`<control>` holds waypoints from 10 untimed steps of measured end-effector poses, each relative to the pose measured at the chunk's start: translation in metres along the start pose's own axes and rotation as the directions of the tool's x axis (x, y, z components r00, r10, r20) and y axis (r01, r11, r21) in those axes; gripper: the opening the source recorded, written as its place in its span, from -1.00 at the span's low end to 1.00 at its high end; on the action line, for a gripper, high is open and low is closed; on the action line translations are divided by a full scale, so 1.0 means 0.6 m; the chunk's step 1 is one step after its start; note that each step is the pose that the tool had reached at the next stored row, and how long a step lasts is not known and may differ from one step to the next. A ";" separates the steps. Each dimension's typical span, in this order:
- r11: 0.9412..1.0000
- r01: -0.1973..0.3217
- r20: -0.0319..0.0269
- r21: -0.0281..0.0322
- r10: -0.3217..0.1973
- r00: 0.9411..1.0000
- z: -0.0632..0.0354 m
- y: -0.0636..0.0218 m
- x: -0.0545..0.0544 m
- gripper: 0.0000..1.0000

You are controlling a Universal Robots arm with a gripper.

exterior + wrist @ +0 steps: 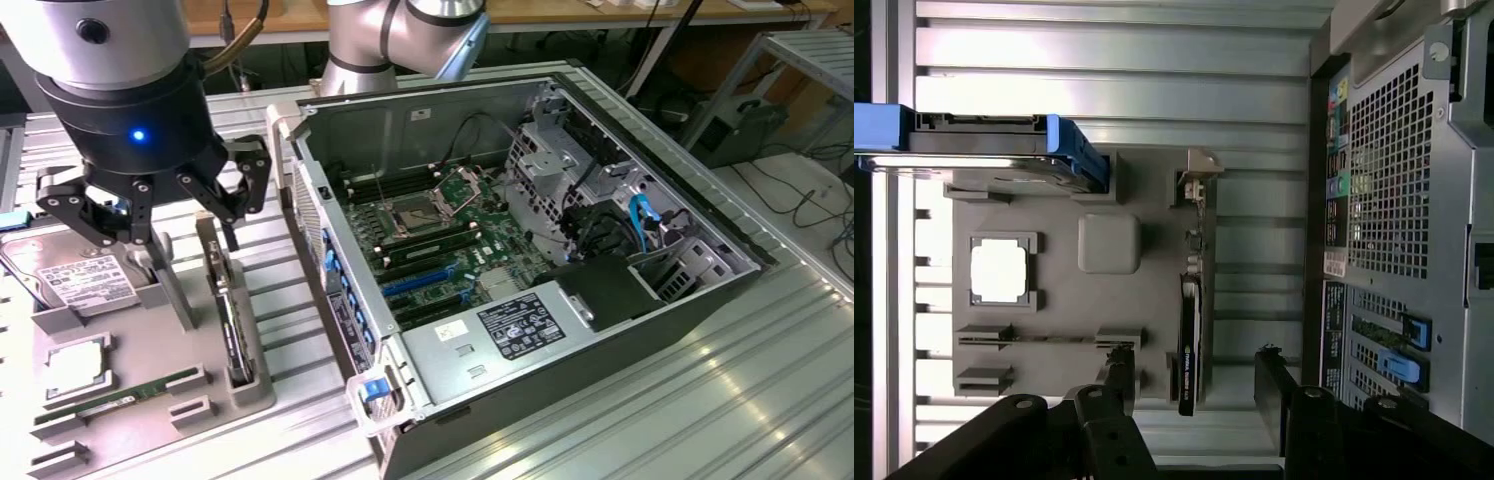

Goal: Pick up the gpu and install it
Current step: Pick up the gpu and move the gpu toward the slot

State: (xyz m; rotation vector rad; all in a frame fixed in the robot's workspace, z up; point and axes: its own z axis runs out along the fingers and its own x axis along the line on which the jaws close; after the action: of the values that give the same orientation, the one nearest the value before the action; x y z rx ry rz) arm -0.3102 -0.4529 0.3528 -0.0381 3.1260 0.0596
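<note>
The gpu (pixel 235 325) stands edge-on as a thin dark slab in a slot at the grey tray's (pixel 200 400) side nearest the computer case; its silver bracket end points to the back. My gripper (pixel 160 235) hangs open above the tray, with its fingers apart and nothing between them, a little above and beside the card's rear end. In the wrist view the gpu (pixel 1191 335) runs lengthwise between my two dark fingertips (pixel 1116 372), and the gripper (pixel 1194 378) straddles its line without touching it.
The open computer case (pixel 400 130) lies at the exterior view's right, its motherboard (pixel 441 250) with blue slots (pixel 420 285) exposed. The tray also holds a hard drive (pixel 80 280), a processor (pixel 78 365) and a RAM stick (pixel 120 398). Ribbed metal table (pixel 747 400) lies around.
</note>
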 end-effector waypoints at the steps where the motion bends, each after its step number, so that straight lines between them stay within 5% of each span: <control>1: 1.000 0.001 0.000 0.001 -0.001 1.000 0.002 0.000 0.000 0.21; 7: 1.000 0.003 0.000 0.013 -0.003 1.000 0.009 0.000 0.000 0.21; 10: 1.000 0.004 -0.001 0.015 -0.004 1.000 0.014 0.000 0.000 0.21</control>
State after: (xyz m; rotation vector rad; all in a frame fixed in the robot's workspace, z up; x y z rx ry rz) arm -0.3103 -0.4528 0.3445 -0.0438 3.1267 0.0364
